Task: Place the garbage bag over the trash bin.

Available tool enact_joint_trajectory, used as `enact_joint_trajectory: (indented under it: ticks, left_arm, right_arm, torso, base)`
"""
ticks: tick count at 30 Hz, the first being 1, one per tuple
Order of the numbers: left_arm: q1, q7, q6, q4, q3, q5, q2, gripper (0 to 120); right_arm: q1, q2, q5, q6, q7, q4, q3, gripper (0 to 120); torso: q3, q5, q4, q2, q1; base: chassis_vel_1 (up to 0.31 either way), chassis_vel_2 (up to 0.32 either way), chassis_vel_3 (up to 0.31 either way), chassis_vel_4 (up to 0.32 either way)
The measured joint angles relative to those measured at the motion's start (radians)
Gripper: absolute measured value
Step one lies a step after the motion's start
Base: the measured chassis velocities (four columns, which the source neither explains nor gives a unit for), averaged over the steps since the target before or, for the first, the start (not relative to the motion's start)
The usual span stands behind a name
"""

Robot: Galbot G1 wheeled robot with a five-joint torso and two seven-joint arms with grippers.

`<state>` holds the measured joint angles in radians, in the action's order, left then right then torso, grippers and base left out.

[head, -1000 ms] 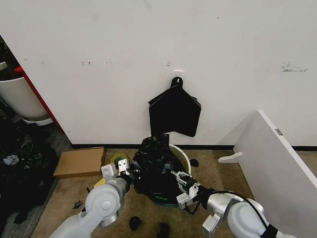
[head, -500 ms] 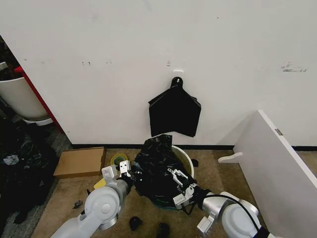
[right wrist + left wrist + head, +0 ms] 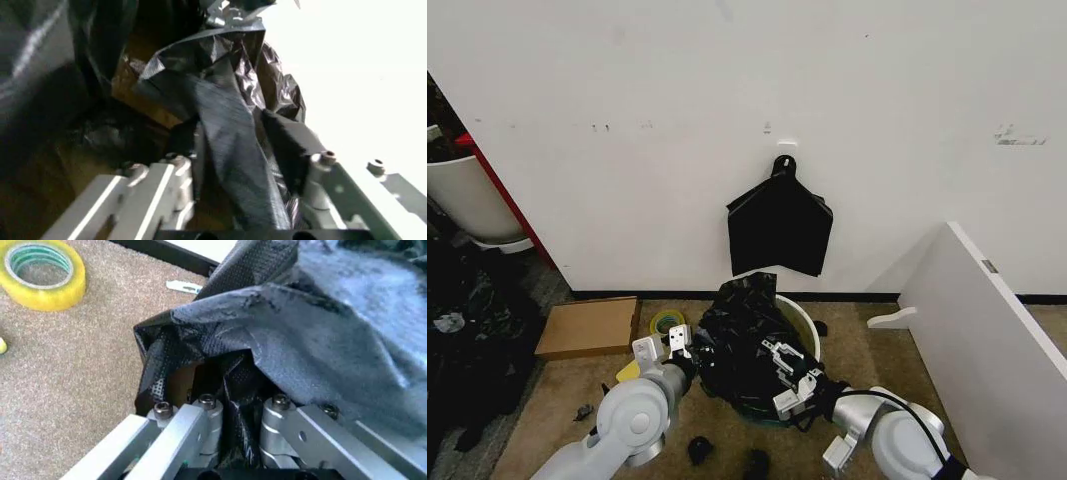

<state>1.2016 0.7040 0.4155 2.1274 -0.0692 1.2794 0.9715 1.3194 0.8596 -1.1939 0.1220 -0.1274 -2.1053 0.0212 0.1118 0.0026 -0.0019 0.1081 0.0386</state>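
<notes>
Taking the trash bin [image 3: 805, 318] as the landmark: well to its left a flat brown cardboard box [image 3: 587, 326] is lying on the coarse tan carpet [image 3: 557, 385], and nearer the bin a glossy yellow tape roll [image 3: 667, 322] is resting flat. At the bin's left side the left gripper [image 3: 689, 350] is pinching a fold of the garbage bag [image 3: 742, 335] between its metal fingers [image 3: 207, 415]. The thin, crinkly black bag is bunching loosely over the round white plastic bin, hiding most of its mouth. At the bin's front right the right gripper [image 3: 795, 384] is closing around a twisted glossy strip of the bag. Above the bin a flat black bundle [image 3: 780, 225] is hanging on the white wall.
</notes>
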Motion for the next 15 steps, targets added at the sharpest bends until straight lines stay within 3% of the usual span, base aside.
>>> enact_joint_trajectory:
  ticks: [5, 8, 10, 13, 14, 15]
  left_arm:
    - [0.0, -0.006, 0.001, -0.003, 0.001, -0.003, -0.009, 4]
    - [0.0, -0.016, 0.001, -0.01, 0.002, -0.021, -0.013, 4]
    - [0.0, -0.04, -0.001, -0.022, 0.005, -0.076, -0.021, 4]
    - [0.008, -0.085, -0.01, -0.032, 0.005, -0.181, -0.037, 4]
    - [0.008, -0.085, -0.01, -0.032, 0.005, -0.181, -0.037, 4]
    - [0.011, -0.104, -0.018, -0.035, 0.006, -0.223, -0.043, 4]
  right_arm:
    - [-0.001, -0.007, 0.083, 0.016, 0.005, 0.002, -0.002, 7]
    - [-0.001, -0.014, 0.146, 0.025, 0.001, -0.001, -0.002, 0]
    - [0.006, -0.023, 0.312, 0.025, -0.021, -0.018, 0.003, 0]
    - [0.027, -0.06, 0.671, -0.041, -0.076, -0.075, 0.01, 0]
    - [0.027, -0.06, 0.671, -0.041, -0.076, -0.075, 0.01, 0]
    - [0.037, -0.074, 0.792, -0.083, -0.081, -0.104, 0.015, 0]
  torso:
    - [0.0, 0.0, 0.0, 0.0, 0.0]
    - [0.0, 0.0, 0.0, 0.0, 0.0]
    - [0.0, 0.0, 0.0, 0.0, 0.0]
    - [0.0, 0.0001, 0.0001, 0.0, 0.0]
    - [0.0, 0.0001, 0.0001, 0.0, 0.0]
    - [0.0, 0.0, -0.0001, 0.0, 0.0]
  base:
    - [0.0, 0.0, 0.0, 0.0]
    - [0.0, 0.0, 0.0, 0.0]
    - [0.0, 0.0, 0.0, 0.0]
    - [0.0, 0.0, 0.0, 0.0]
    - [0.0, 0.0, 0.0, 0.0]
    - [0.0, 0.0, 0.0, 0.0]
